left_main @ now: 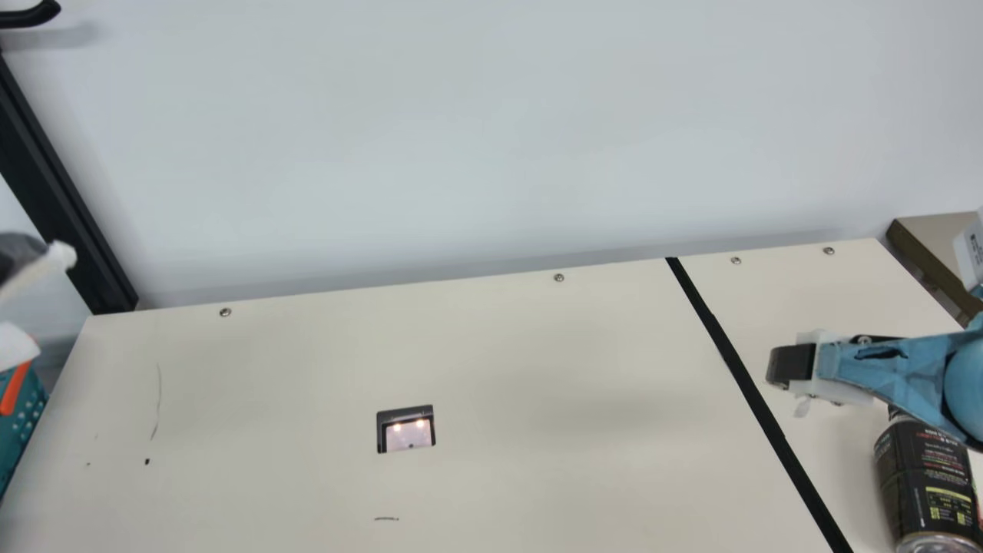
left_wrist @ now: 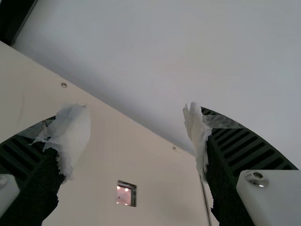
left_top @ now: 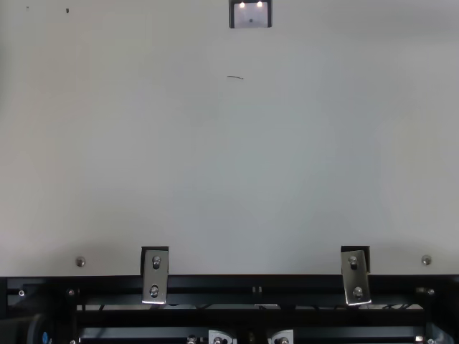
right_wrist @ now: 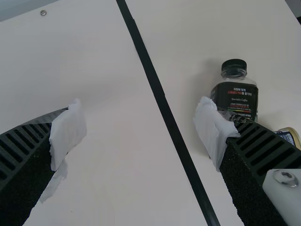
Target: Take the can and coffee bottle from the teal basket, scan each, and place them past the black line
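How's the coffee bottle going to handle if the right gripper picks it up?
The coffee bottle will probably feel stiff: its clear shoulder holds a crisp shape. Its smooth-looking label might let it slip. The neck under the cap is narrower than the body, so a neck grip could let it swing.

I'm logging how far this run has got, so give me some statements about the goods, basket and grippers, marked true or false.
1. The black-capped, dark-labelled coffee bottle is past the black line. True.
2. The right gripper is clamped on the bottle. False: its fingers are apart, holding nothing.
3. The small metal can is near the bottle. True.
4. The teal plastic basket is at the main view's right. False: left edge.
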